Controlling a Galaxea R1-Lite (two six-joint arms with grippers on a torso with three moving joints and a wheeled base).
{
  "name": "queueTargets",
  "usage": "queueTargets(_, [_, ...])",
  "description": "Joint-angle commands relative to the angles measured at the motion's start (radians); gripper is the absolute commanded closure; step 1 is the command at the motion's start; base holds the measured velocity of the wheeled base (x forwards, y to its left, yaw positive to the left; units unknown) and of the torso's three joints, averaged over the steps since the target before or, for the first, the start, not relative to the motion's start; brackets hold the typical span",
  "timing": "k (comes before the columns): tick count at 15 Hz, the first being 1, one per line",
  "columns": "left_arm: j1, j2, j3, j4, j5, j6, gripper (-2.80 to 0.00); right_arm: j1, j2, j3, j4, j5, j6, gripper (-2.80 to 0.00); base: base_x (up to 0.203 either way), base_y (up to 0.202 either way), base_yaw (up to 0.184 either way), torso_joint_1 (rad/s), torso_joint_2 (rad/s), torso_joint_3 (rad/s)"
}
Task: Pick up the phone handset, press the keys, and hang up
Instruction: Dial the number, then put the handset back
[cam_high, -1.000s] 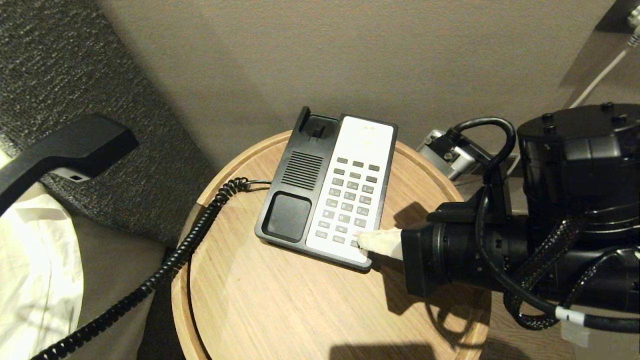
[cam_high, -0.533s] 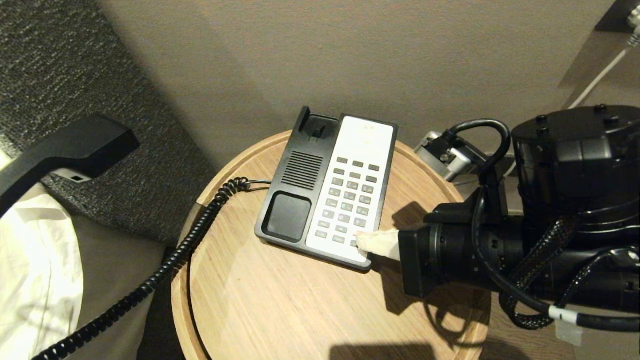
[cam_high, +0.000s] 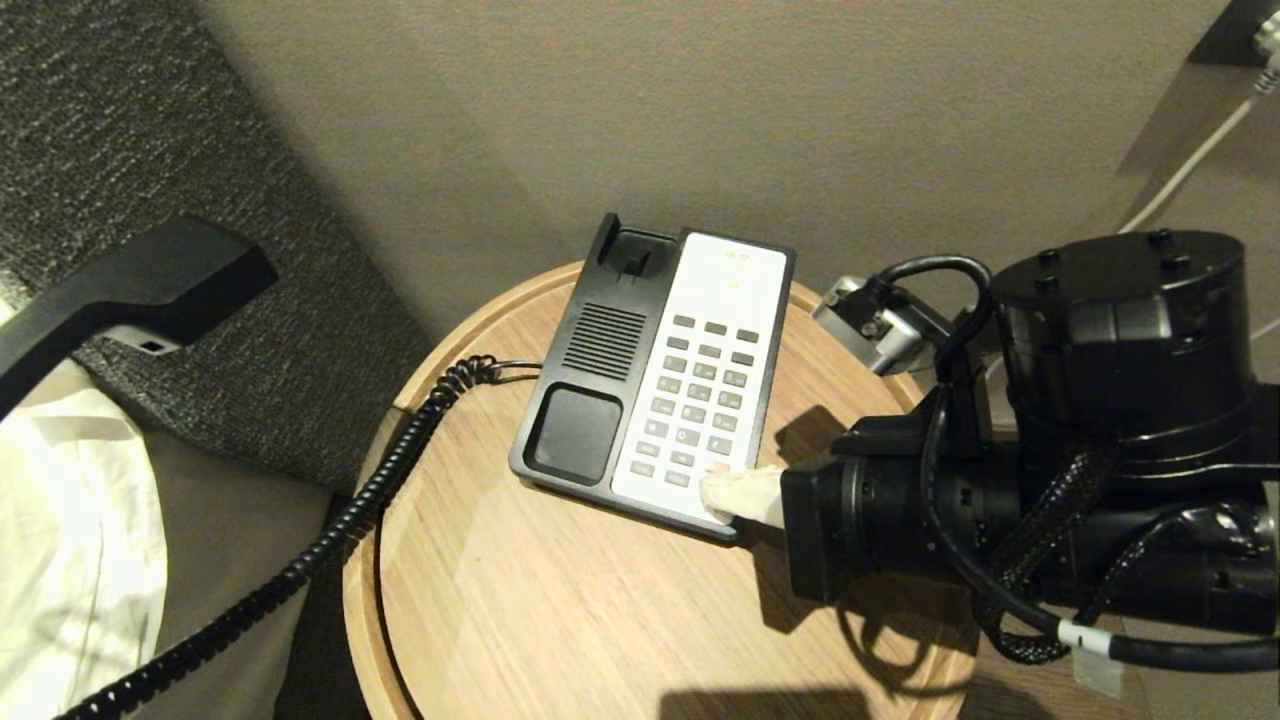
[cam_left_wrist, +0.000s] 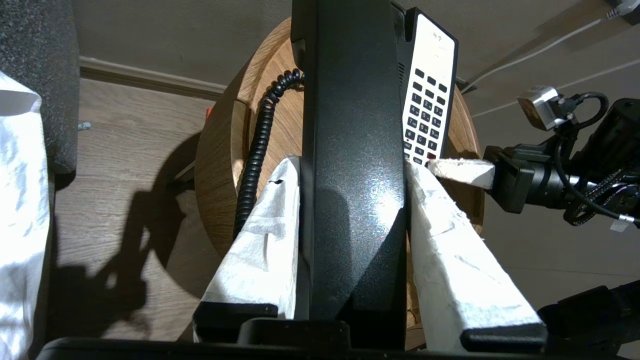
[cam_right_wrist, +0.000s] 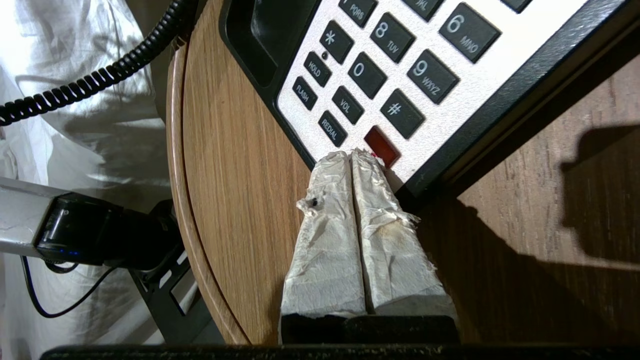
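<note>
The glossy black phone handset (cam_high: 120, 300) hangs in the air to the left of the table, and my left gripper (cam_left_wrist: 352, 167) is shut on its middle (cam_left_wrist: 350, 150), a white-wrapped finger on each side. Its black coiled cord (cam_high: 380, 480) runs down to the black phone base (cam_high: 590, 400), which stands on the round wooden table (cam_high: 560, 620). My right gripper (cam_high: 712, 492) is shut, its two wrapped fingertips (cam_right_wrist: 370, 165) pressed together. They rest on the white keypad (cam_high: 705, 390) at its near right corner, beside the red key (cam_right_wrist: 382, 146).
A white sheet (cam_high: 70, 530) and a dark textured headboard (cam_high: 150, 120) lie left of the table. The wall stands close behind the phone. A white cable (cam_high: 1190, 160) runs along the wall at the far right. My right arm's bulk (cam_high: 1100, 450) overhangs the table's right rim.
My right arm has crept leftward, sliding its shut fingertips a little further onto the keypad's near corner. The handset in my left gripper has barely shifted.
</note>
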Motion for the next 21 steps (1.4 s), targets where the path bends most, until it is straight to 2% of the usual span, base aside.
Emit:
queueTargets(1, [0.000,0.001,-0.002,0.002,0.004,-0.003,0.00,0.001,0.012,0.002,0.002,-0.001,-0.001,0.00,0.000,0.000,0.000,0.000,0.00,0.000])
queueTargets(15, [0.000,0.047,0.007,0.000,0.004,0.004,0.00,0.001,-0.083,-0.003,0.009,-0.004,0.006,0.00,0.000,0.000,0.000,0.000,0.00,0.000])
queueTargets(19, [-0.002,0.191,-0.081,-0.005,0.005,0.031,0.00,-0.030,-0.123,-0.010,0.017,-0.028,0.005,0.00,0.000,0.000,0.000,0.000,0.00,0.000])
queueTargets(21, [-0.002,0.300,-0.147,-0.022,0.017,0.064,0.00,-0.040,-0.153,0.004,0.017,-0.105,0.005,0.00,0.000,0.000,0.000,0.000,0.00,0.000])
